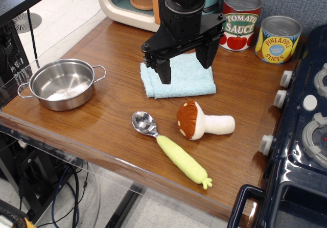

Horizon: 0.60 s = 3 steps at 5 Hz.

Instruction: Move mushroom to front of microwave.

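Overhead, a black gripper hangs above a light blue cloth near the back of the wooden table, its two fingers spread apart and holding nothing. The mushroom lies on its side nearer the front edge, well apart from the gripper and slightly toward the table's right edge (cap pointing left, cream stem pointing right). Just beside it, a spoon with a yellow-green handle lies diagonally. The microwave stands at the back edge, behind the gripper. Two cans sit in the back right corner, a steel pot near the left edge, a dark blue stove along the right.
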Tool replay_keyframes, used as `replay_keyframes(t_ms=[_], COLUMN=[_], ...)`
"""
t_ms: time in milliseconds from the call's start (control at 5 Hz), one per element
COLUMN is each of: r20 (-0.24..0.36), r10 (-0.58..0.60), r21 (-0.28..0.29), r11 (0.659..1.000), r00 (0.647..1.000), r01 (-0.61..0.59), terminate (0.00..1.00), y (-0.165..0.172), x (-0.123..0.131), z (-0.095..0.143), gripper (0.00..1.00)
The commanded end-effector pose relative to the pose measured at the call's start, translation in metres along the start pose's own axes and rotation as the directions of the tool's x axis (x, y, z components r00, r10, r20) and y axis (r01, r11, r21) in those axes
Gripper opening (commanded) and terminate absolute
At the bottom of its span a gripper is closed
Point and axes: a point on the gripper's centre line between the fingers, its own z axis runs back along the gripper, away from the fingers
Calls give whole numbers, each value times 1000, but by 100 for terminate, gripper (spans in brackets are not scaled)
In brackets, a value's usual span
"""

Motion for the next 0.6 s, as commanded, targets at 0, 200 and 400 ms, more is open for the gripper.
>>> replay_keyframes(t_ms=[0,200,400], r20=[0,-39,-81], r10=[0,-112,-200], r21=[0,-7,18], r11=[1000,994,979], r00=[1000,993,976], r01=[0,112,202], terminate=[0,0,0], y=[0,5,16], x=[0,-23,-38], z=[0,-5,-17], gripper=[100,100,100])
